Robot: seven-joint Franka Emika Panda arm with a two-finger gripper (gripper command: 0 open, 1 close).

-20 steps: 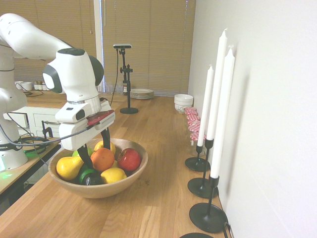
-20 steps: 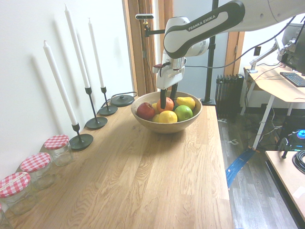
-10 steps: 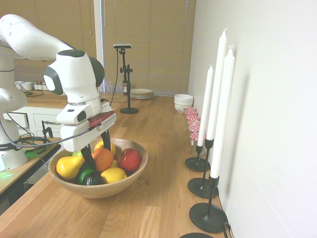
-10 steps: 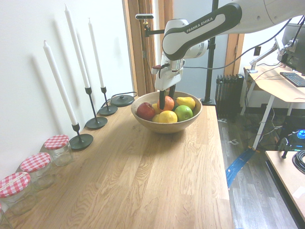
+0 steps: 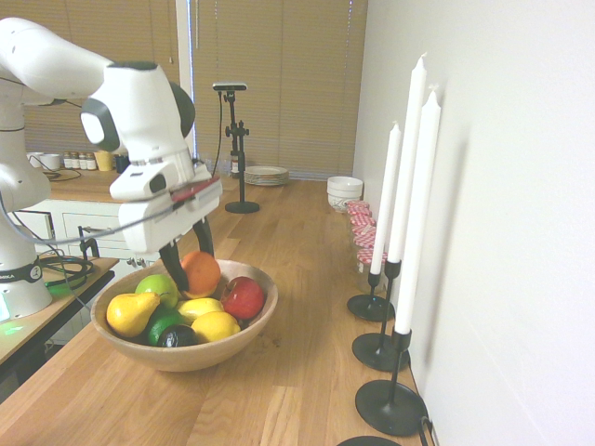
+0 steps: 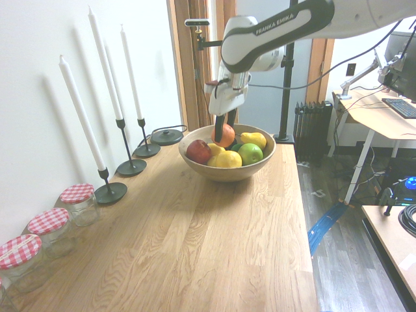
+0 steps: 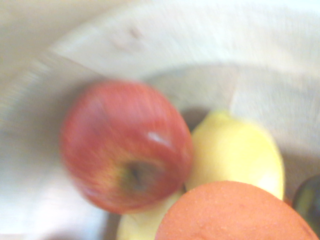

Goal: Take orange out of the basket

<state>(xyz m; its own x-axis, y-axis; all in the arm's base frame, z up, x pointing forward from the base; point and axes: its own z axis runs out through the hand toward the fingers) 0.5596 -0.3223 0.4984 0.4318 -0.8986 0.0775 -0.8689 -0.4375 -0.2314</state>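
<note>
Claw (image 5: 189,263) in the first exterior view gripped the orange (image 5: 200,273) between its two dark fingers, one on each side of the fruit. The orange hung above the other fruit, over the middle part of the basket (image 5: 237,341), lifted off the pile but within the rim's outline. Below it in the basket lay a red apple (image 5: 244,298), two lemons (image 5: 215,326), a yellow pear (image 5: 130,313) and a green apple (image 5: 158,286). The basket stood on the wooden counter (image 5: 297,269). Along the wall to the right stood white candles (image 5: 416,204) in black holders.

From the second exterior view the claw (image 6: 225,125) came down from above with the orange (image 6: 224,135) held in it, raised over the far side of the basket (image 6: 227,173). A red apple (image 6: 198,151) and a lemon (image 6: 228,159) lay toward the front, a green apple (image 6: 250,153) to the right. Jars with red checked lids (image 6: 78,201) stood beside the wall.

In the blurred wrist view the orange (image 7: 235,212) rose from the bottom edge, with the red apple (image 7: 125,147) and a lemon (image 7: 235,152) beyond it against the basket wall (image 7: 200,45).
</note>
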